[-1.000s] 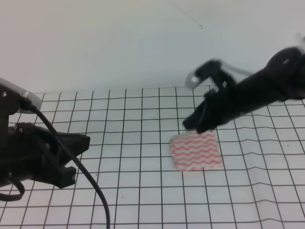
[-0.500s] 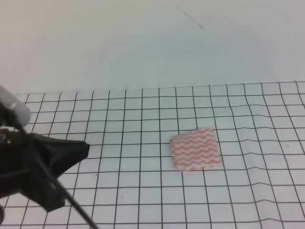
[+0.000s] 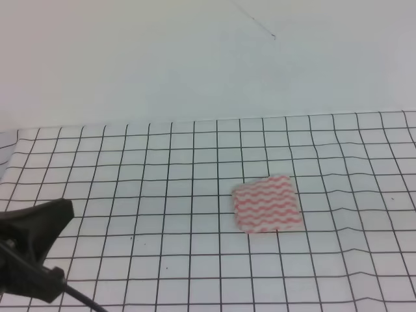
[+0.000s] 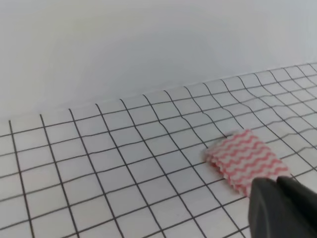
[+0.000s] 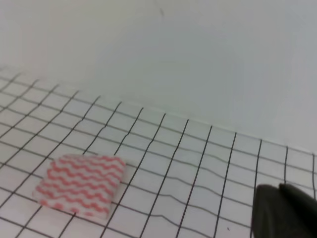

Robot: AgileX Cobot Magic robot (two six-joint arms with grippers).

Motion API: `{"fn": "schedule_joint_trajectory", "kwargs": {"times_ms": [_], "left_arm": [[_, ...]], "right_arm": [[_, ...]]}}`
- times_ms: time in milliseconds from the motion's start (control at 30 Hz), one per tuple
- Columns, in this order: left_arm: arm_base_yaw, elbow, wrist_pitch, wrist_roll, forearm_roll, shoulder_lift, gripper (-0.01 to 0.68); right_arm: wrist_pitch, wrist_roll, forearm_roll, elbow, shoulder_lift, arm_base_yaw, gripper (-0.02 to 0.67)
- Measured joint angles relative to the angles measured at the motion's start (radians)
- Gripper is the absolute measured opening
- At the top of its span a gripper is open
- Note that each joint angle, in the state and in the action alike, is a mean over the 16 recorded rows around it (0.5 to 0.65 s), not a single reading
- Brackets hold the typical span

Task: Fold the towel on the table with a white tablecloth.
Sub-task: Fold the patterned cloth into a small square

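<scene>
The towel (image 3: 267,203), pink-red and white with wavy stripes, lies folded into a small, roughly square pad on the white tablecloth (image 3: 162,195) of the table, right of centre. It also shows in the left wrist view, towel (image 4: 246,160), and in the right wrist view, towel (image 5: 81,184). My left gripper (image 4: 277,182) shows only as dark fingers pressed together, nothing between them, just short of the towel's near corner. My right gripper (image 5: 277,188) is likewise shut and empty, well to the right of the towel. The left arm (image 3: 29,253) sits at the lower left of the exterior view; the right arm is out of that view.
The gridded tablecloth is slightly wrinkled on its right side (image 3: 364,195). A plain pale wall (image 3: 195,58) rises behind the table's far edge. A black cable (image 3: 78,299) trails from the left arm at the bottom edge.
The right arm, which hovered over the towel's far edge, has pulled out of the exterior view. The left arm has drawn back toward the lower left. The towel has stayed in place.
</scene>
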Motion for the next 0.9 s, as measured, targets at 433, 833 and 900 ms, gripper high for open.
{"fn": "schedule_joint_trajectory", "kwargs": {"times_ms": [433, 833, 900], "left_arm": [[0.000, 0.035, -0.035, 0.049, -0.081, -0.005, 0.000], [0.000, 0.056, -0.058, 0.067, -0.080, -0.044, 0.000], [0.000, 0.073, -0.086, 0.079, -0.079, -0.073, 0.000]], "right_arm": [[0.031, 0.003, 0.000, 0.176, -0.138, 0.000, 0.002], [0.101, 0.002, 0.000, 0.176, -0.138, 0.000, 0.001], [0.103, 0.002, 0.000, 0.176, -0.138, 0.000, 0.001]]}}
